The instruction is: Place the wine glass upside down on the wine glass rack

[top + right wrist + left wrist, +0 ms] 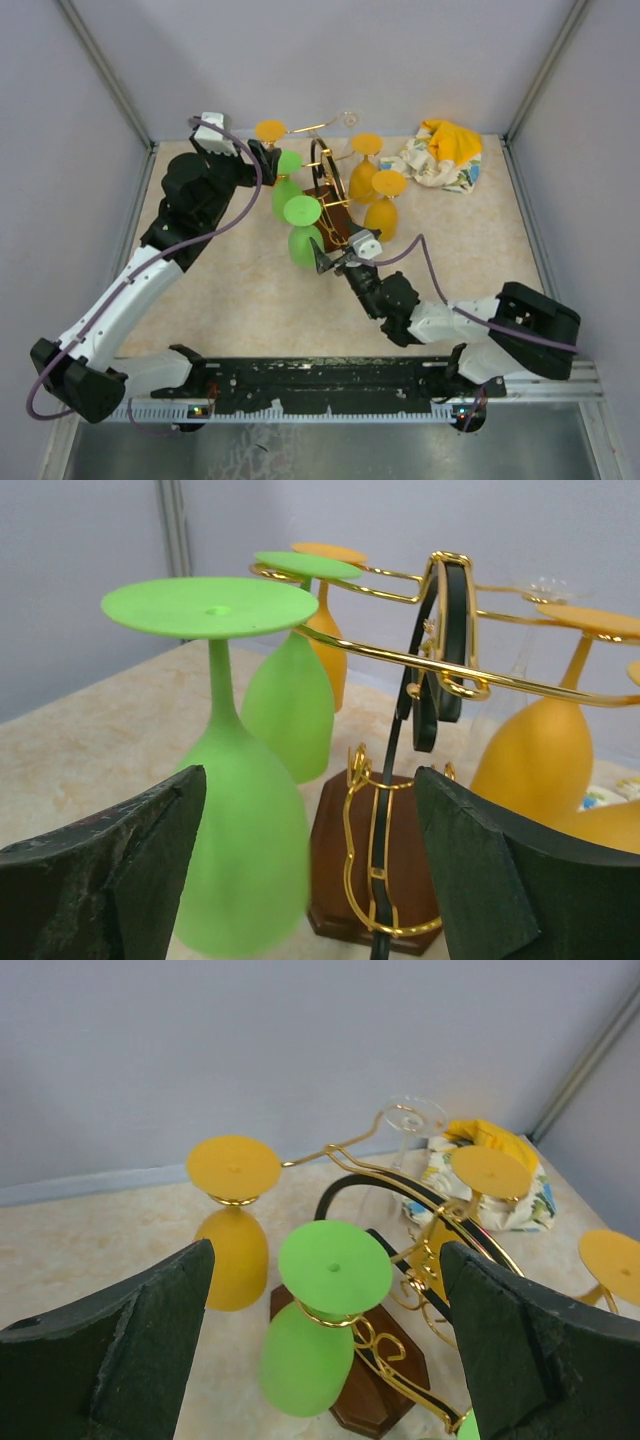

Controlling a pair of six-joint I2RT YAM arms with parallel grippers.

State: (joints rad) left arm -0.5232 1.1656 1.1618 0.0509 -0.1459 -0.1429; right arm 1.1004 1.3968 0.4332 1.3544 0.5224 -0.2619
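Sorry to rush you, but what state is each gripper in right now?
Left gripper: open, holding nothing.
Right gripper: open, holding nothing.

Soft, even light falls from overhead, bright but not harsh. In the top view the beige speckled table top [250, 300] is evenly lit and sharp, and shadows under the hanging glasses are faint. The brushed metal strip [300, 450] at the near edge has a dull, mottled sheen. The gold wire rack [440, 670] carries small bright glints. In the wrist views the matte green wine glass [240, 820] is crisp and free of glare, while the dark fingers [120, 1360] of the left gripper [325, 1250] and of the right gripper [310, 772] loom near and slightly soft. The clear stemmed glass [405, 1120] far back almost vanishes against the pale wall.
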